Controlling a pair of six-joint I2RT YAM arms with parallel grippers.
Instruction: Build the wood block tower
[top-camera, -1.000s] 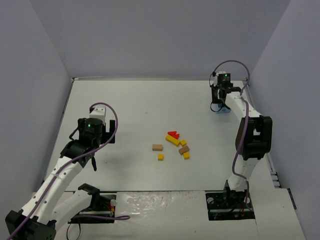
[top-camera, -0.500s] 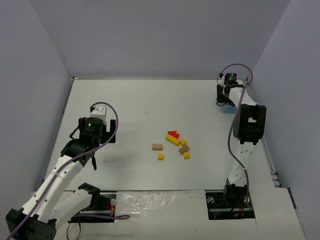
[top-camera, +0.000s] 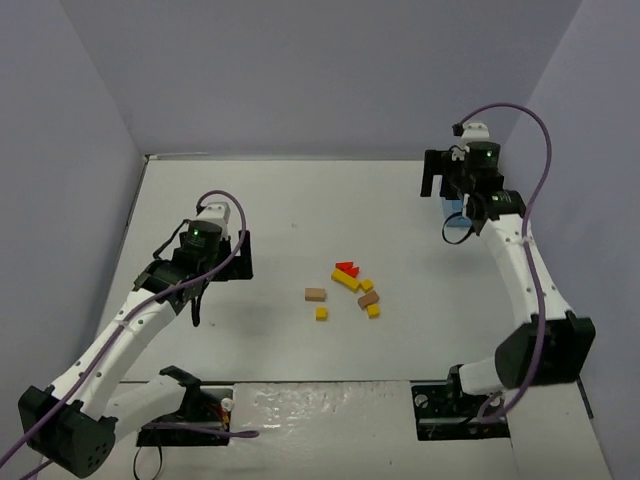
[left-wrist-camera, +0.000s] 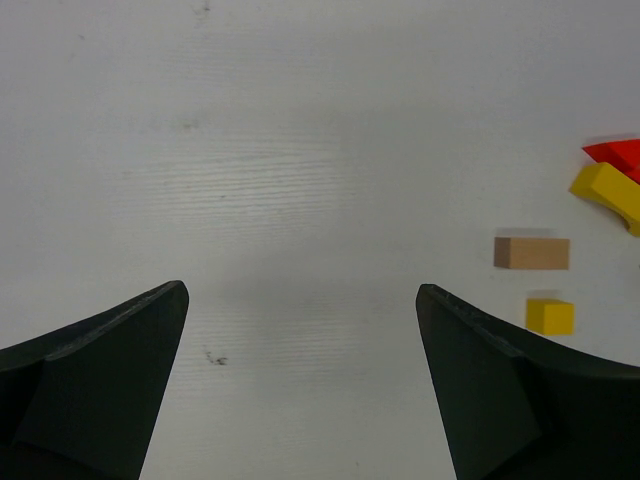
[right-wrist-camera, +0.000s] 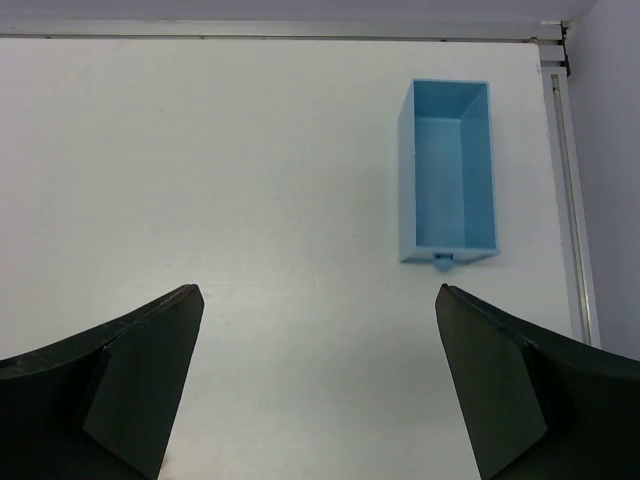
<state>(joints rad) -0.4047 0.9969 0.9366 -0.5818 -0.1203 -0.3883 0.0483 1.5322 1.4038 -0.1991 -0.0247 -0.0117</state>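
Observation:
The wooden blocks lie loose in a small cluster at the table's middle: a red wedge (top-camera: 346, 268), a long yellow piece (top-camera: 346, 281), a tan cuboid (top-camera: 315, 294), a yellow cube (top-camera: 321, 313) and several more beside them. My left gripper (top-camera: 226, 260) hovers open to their left, holding nothing. Its wrist view has the tan cuboid (left-wrist-camera: 531, 253), yellow cube (left-wrist-camera: 550, 316) and red wedge (left-wrist-camera: 618, 153) at the right edge, beyond the open gripper (left-wrist-camera: 300, 290). My right gripper (top-camera: 446, 183) is open and empty at the far right, away from the blocks, with bare table between its jaws (right-wrist-camera: 318, 290).
A light-blue open box (right-wrist-camera: 447, 172) lies near the table's far right edge, just ahead of the right gripper; it shows partly behind that arm as the light-blue box (top-camera: 453, 208). Grey walls enclose the white table (top-camera: 280, 210) on three sides.
The right gripper has opened and lifted back from the light-blue box, its arm swinging out to the right. The left arm has reached forward and right, toward the blocks.

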